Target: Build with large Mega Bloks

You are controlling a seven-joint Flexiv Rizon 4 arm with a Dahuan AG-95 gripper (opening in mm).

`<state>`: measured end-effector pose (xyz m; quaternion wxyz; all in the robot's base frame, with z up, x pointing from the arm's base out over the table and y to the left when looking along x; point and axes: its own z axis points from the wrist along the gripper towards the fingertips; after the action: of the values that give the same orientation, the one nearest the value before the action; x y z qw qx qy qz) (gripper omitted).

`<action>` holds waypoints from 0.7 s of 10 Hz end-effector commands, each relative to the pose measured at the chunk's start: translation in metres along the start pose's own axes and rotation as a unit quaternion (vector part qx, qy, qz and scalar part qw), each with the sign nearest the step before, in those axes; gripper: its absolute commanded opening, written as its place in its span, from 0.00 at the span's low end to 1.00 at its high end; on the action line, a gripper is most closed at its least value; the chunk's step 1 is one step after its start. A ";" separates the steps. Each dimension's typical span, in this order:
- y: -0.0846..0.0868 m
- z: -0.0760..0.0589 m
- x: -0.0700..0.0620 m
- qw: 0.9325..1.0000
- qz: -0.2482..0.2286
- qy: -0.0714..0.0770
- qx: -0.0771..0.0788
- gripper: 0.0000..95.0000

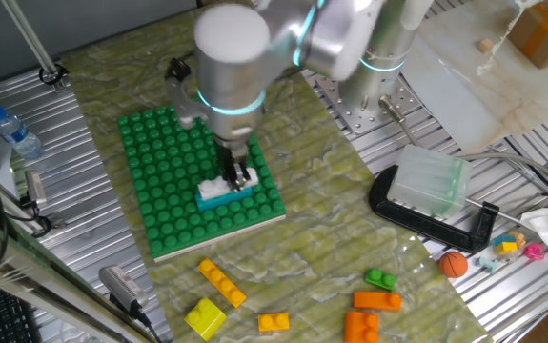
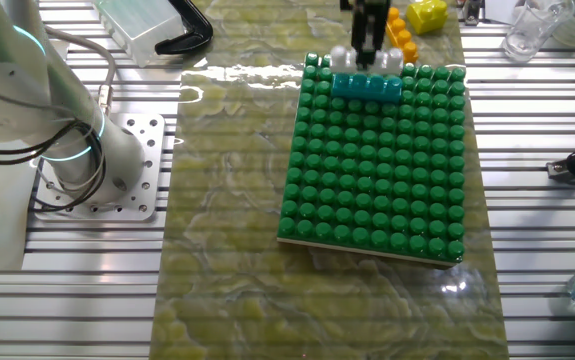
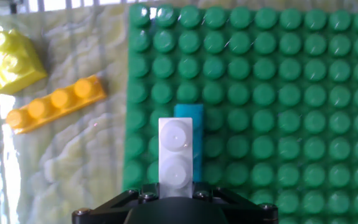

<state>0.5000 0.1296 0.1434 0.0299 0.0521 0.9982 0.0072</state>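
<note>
Hand [image 1: 239,177] grips the white brick [image 3: 176,152] beside the teal brick [image 2: 366,86] near the green baseplate's [image 2: 377,180] edge; if its studs sit misaligned, pressing could skew or pop it loose.

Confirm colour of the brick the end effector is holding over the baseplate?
White brick, two studs showing, beside a teal brick. Clearest in the hand view.

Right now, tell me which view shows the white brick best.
The hand view: the white brick fills the centre, two studs plain, beside the teal brick. One fixed view shows it partly behind the gripper; the other fixed view shows only white studs.
</note>
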 end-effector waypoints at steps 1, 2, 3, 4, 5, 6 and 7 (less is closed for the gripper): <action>0.000 0.005 -0.003 1.000 0.007 0.007 0.002 0.00; 0.002 0.008 -0.004 1.000 0.007 0.007 0.000 0.00; 0.003 0.011 -0.005 1.000 0.008 0.008 0.005 0.00; 0.003 0.011 -0.005 1.000 0.005 0.012 0.008 0.00; 0.003 0.012 -0.005 1.000 0.005 0.011 0.010 0.00; 0.003 0.012 -0.005 1.000 0.013 0.013 0.012 0.00; 0.003 0.012 -0.005 1.000 0.016 0.013 0.012 0.00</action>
<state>0.5055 0.1322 0.1320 0.0168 0.0667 0.9976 -0.0065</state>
